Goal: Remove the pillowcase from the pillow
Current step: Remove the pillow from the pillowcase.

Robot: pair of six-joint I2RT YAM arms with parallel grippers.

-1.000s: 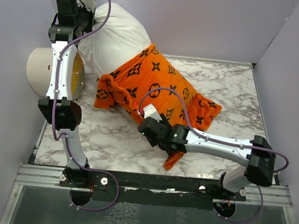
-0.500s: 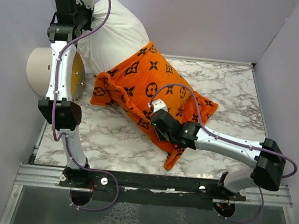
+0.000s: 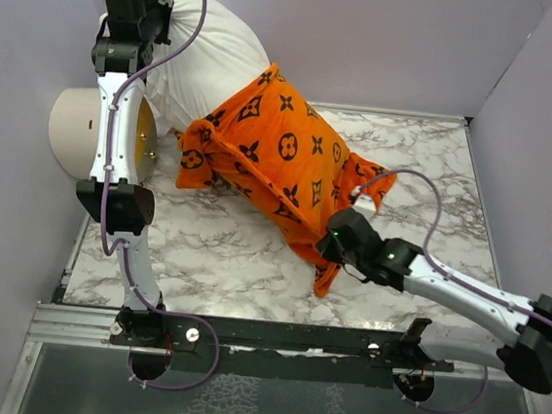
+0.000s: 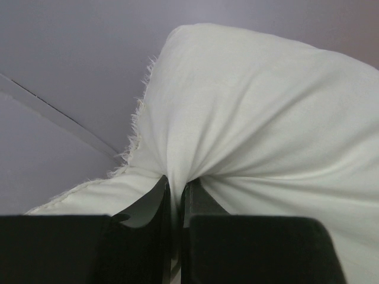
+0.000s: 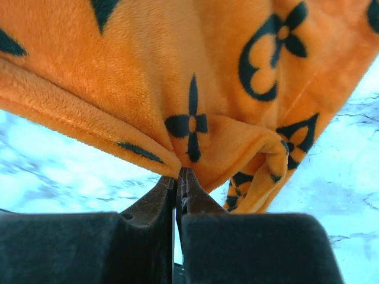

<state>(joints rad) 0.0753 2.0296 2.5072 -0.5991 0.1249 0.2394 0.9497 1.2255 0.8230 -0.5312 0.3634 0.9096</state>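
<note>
Top external view, so: the pillow [image 3: 222,60] is seen propped up at around 11 o'clock of the table [image 3: 437,164], with its white upper half bared and leaned toward the back wall. The pillowcase [image 3: 285,159] is wrapped around the lower half only. It's bunched in folds and stretched from the middle of the table down toward 5 o'clock. A loose orange tail is draped onto the marble at about 6 o'clock of the cover.

The left end effector [image 4: 176,188] is raised at the pillow's 11 o'clock corner. In the left wrist view its fingers are pressed together with a pinch of white fabric caught between them, and creases are fanned out from that spot.

The right end effector [image 5: 177,176] is placed at the 5 o'clock edge of the pillowcase. In the right wrist view it's clamped on a fold of the orange plush, right under a black four-petal flower, and the fabric is pulled taut from the pinch.

A cream cylinder [image 3: 73,129] is parked at 9 o'clock, just beside the pillow and partly hidden by the left arm.
</note>
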